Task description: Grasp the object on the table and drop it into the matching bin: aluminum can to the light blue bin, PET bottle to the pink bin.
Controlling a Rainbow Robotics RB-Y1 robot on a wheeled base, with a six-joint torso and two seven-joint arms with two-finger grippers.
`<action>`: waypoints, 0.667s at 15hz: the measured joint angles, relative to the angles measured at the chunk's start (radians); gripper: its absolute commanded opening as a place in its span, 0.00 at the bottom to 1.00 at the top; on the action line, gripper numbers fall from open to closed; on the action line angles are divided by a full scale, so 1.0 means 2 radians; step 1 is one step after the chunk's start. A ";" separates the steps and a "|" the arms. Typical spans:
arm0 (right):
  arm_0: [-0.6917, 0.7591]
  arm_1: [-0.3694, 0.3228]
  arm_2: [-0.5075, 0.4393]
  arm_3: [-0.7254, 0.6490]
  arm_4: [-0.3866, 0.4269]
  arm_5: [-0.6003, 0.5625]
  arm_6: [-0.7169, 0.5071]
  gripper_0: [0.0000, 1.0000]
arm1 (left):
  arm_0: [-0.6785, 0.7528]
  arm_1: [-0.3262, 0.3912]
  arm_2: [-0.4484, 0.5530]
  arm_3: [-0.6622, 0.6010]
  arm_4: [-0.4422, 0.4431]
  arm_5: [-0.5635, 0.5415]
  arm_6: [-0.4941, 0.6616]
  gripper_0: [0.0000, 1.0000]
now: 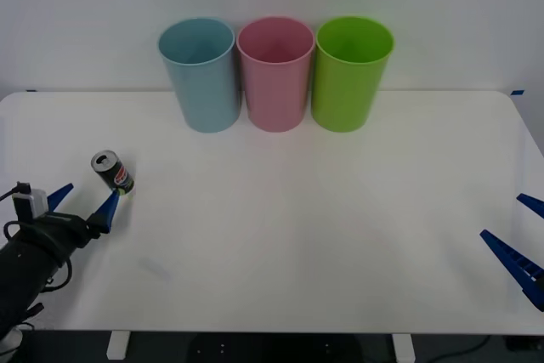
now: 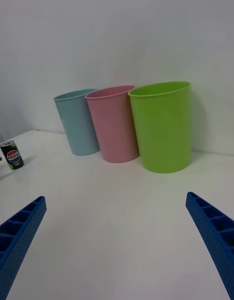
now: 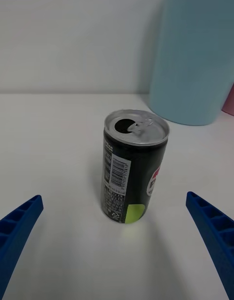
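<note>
A small black aluminum can [image 1: 113, 172] with a silver top stands upright on the white table [image 1: 280, 235] near its left side; it also shows as the can [image 3: 131, 168] close up and the can [image 2: 11, 155] far off. My left gripper [image 1: 83, 199] is open just short of the can, its blue fingers [image 3: 19, 227] apart on either side, not touching it. The light blue bin [image 1: 200, 74] stands at the back, left of the pink bin [image 1: 274, 72]. My right gripper [image 1: 520, 240] rests open at the table's right edge.
A lime green bin [image 1: 348, 72] stands right of the pink one; the three bins form a tight row against the white wall. Open tabletop lies between the can and the bins.
</note>
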 measured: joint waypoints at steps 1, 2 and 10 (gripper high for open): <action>0.000 0.000 0.000 0.000 0.000 0.000 0.000 1.00 | -0.010 0.000 -0.002 0.010 0.000 0.000 -0.003 1.00; 0.000 0.000 0.000 0.000 0.000 0.000 0.000 1.00 | -0.020 0.000 -0.004 0.018 0.000 0.000 -0.004 1.00; 0.000 0.000 0.000 0.000 0.000 0.000 0.000 1.00 | -0.096 -0.001 -0.010 0.104 -0.005 0.001 -0.016 1.00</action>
